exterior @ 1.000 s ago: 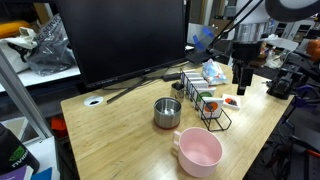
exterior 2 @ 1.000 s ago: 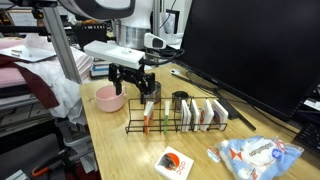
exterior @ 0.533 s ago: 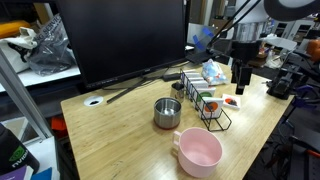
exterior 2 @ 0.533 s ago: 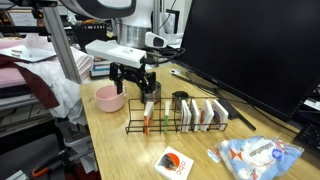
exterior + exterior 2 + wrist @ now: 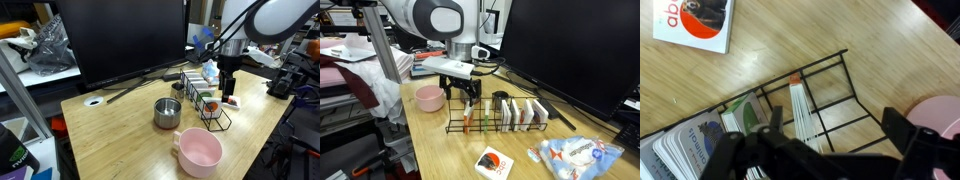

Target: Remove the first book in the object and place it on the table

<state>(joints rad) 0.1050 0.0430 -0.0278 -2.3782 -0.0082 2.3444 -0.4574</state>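
Note:
The black wire rack point(image 5: 520, 128) stands on the light-wood table point(image 5: 438, 150); it also shows in the wrist view point(image 5: 830, 62) and in an exterior view point(image 5: 216, 119). A thin white book with an orange edge point(image 5: 805, 115) stands upright in the rack's end slot point(image 5: 467, 120). My gripper point(image 5: 468, 99) is open just above that slot, one finger on each side of the book point(image 5: 837, 125), not touching it. A white book with a red-orange mark point(image 5: 493, 162) lies flat on the table beside the rack point(image 5: 692, 22).
Several mostly white small books point(image 5: 520, 114) fill the rack's other slots. A steel cup point(image 5: 167, 112) and a pink bowl point(image 5: 198, 150) stand near the rack. A crumpled plastic bag point(image 5: 575, 155) lies at the far end. A large monitor point(image 5: 125, 40) stands behind.
The gripper has come down and shifted over the rack's end slot, and the arm's pose has changed. The jaws stay open. The books have not moved.

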